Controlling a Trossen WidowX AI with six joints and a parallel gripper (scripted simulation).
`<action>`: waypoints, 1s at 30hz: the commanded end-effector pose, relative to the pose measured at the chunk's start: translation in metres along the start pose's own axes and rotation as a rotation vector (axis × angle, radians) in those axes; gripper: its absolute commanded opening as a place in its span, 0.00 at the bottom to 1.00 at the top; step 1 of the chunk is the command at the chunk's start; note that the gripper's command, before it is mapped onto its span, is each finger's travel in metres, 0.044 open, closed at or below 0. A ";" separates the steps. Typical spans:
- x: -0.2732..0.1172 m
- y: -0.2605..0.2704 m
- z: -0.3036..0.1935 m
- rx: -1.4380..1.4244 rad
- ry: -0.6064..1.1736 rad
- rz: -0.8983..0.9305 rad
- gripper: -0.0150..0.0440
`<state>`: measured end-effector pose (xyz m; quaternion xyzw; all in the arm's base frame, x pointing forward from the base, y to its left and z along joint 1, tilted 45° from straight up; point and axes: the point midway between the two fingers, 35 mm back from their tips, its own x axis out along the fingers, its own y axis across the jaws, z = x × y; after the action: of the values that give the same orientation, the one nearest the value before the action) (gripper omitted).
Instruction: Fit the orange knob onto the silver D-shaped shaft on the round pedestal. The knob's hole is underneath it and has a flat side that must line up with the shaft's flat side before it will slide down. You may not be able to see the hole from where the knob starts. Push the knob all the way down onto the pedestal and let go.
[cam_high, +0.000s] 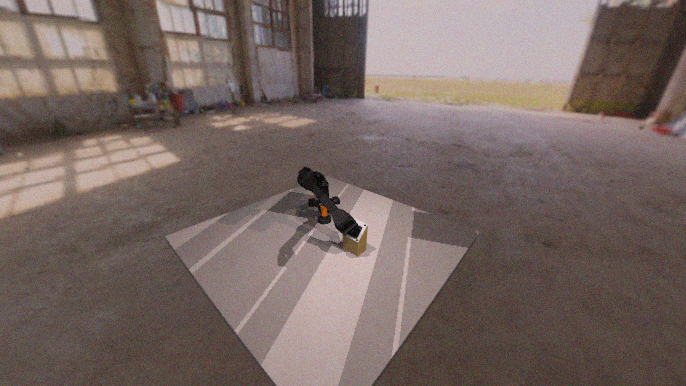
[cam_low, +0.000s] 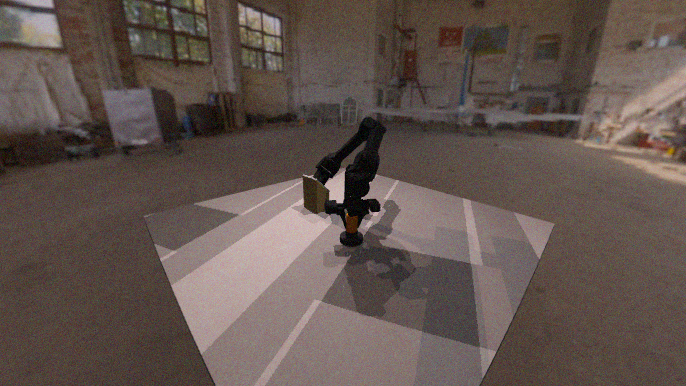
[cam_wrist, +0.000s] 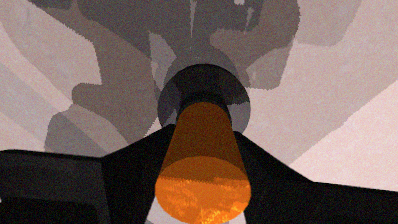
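Note:
The orange knob (cam_high: 324, 211) (cam_low: 351, 225) (cam_wrist: 202, 192) stands upright between the two black fingers of my gripper (cam_low: 352, 219) (cam_wrist: 203, 133), which is shut on it. The black round pedestal (cam_high: 324, 220) (cam_low: 351, 240) (cam_wrist: 204, 80) is directly below the knob. In the exterior view the knob's lower end appears at or very close to the pedestal's raised centre; no clear gap shows. The silver shaft is not visible, and the knob's hole and both flat sides are hidden. From these views I cannot tell whether the knob is fully down.
The arm's base is on a yellow-brown block (cam_high: 355, 247) (cam_low: 314, 195) with a pale top, at one side of the pedestal. The arm arches over from it. The striped grey and white mat (cam_high: 320, 325) (cam_low: 250, 280) bears dark shadows around the pedestal.

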<state>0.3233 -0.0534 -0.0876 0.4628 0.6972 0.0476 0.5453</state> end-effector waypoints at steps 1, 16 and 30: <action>-0.001 0.000 0.000 0.001 -0.001 0.000 0.34; -0.001 0.000 0.000 0.001 -0.001 0.000 1.00; -0.097 -0.001 0.000 0.001 -0.002 -0.004 1.00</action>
<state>0.3217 -0.0936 -0.0475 0.4632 0.7050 0.0481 0.5348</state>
